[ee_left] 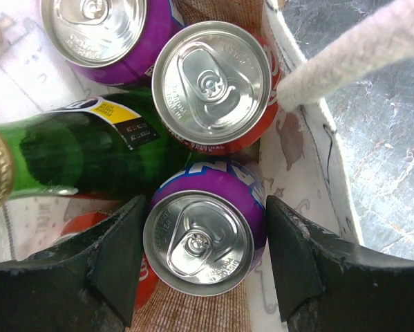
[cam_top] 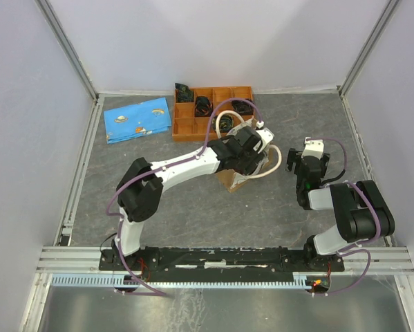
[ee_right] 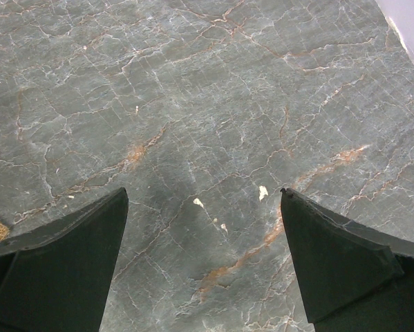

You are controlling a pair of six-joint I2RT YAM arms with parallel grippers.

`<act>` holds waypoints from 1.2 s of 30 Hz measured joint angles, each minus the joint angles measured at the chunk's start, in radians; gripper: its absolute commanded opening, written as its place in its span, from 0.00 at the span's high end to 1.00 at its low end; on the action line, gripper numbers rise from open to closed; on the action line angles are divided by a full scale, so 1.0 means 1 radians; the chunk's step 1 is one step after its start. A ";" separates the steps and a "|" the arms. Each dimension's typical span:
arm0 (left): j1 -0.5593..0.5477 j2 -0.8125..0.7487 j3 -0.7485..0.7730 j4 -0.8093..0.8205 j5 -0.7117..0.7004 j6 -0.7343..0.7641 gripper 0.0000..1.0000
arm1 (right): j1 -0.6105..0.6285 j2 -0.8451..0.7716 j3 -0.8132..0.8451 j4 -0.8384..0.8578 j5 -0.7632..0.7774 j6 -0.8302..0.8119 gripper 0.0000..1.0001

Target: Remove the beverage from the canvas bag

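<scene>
The left pincer [ee_left: 205, 232], fingers apart, sits inside the small tan canvas bag [ee_left: 293, 145] astride an upright purple aluminium can [ee_left: 201, 238] and gripping it, a red-orange can [ee_left: 212, 83] and green glass bottle [ee_left: 75, 155] just beyond, so I judge the approach and grip done, with lifting left.

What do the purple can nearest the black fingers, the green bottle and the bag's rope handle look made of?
The purple can looks like aluminium: brushed silver lid with pull tab, glossy printed wall. The green bottle seems glass, dark, translucent and shiny, though plastic is possible. The handle looks like cream cotton rope, matte, fuzzy and twisted.
</scene>
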 measured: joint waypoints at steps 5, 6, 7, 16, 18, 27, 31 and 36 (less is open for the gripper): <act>0.000 -0.033 0.030 -0.054 -0.002 0.001 0.97 | 0.000 0.000 0.000 0.000 0.000 0.000 0.01; 0.000 -0.042 0.037 -0.064 -0.002 0.002 0.97 | 0.000 0.000 0.000 0.000 0.000 0.000 0.01; 0.000 -0.054 0.046 -0.074 -0.003 0.002 0.97 | 0.000 0.000 0.000 0.000 0.000 0.000 0.01; 0.001 -0.166 0.138 -0.151 -0.048 0.025 0.97 | 0.000 0.000 0.000 0.000 0.000 0.000 0.01; 0.002 -0.176 0.165 -0.176 -0.074 0.036 0.97 | 0.000 0.000 0.000 0.000 0.000 0.000 0.01; 0.012 -0.278 0.223 -0.281 -0.277 0.074 0.97 | 0.000 0.000 0.000 0.000 0.000 0.000 0.01; 0.084 -0.357 0.216 -0.305 -0.304 0.074 0.97 | 0.000 0.000 0.000 0.000 0.000 0.000 0.01; 0.250 -0.503 0.088 -0.283 -0.338 0.047 0.97 | 0.000 0.000 0.000 0.000 0.000 0.000 0.01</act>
